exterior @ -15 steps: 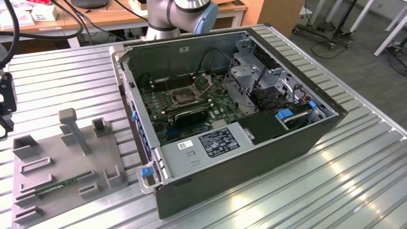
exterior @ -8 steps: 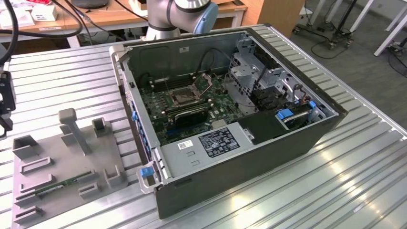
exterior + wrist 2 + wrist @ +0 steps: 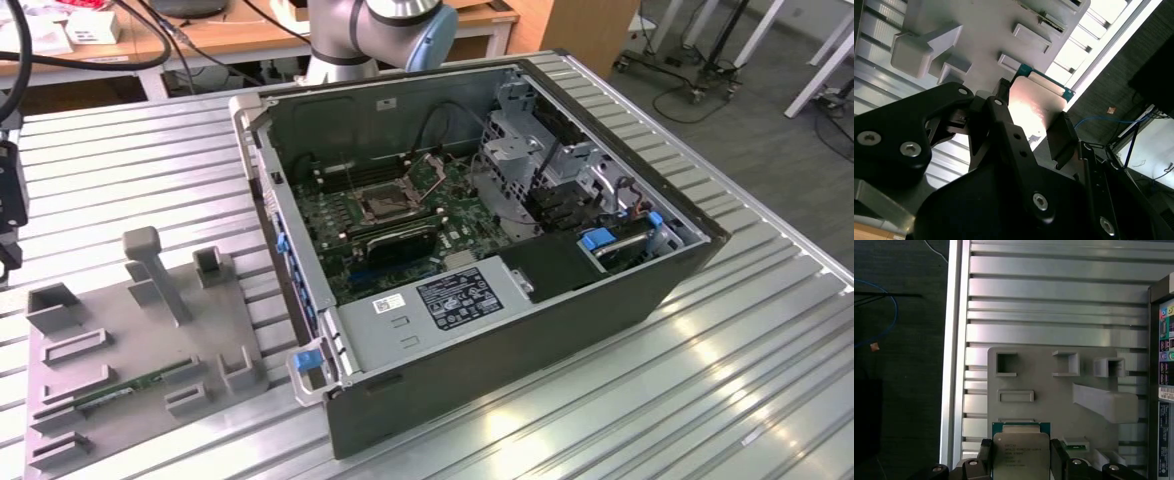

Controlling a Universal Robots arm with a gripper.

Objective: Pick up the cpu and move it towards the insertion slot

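Jaws clamp the cpu (image 3: 1020,452) by opposite edges over the grey tray (image 3: 1054,390) near the tabletop's edge; the insertion slot (image 3: 387,205) lies well apart, inside the open case (image 3: 534,330).

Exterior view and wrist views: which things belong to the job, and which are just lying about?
Job: silvery square cpu chip, held between the black fingers; square metal-framed insertion slot inside the open dark computer case.
Lying about: grey plastic tray; thin green memory stick; slatted metal table.
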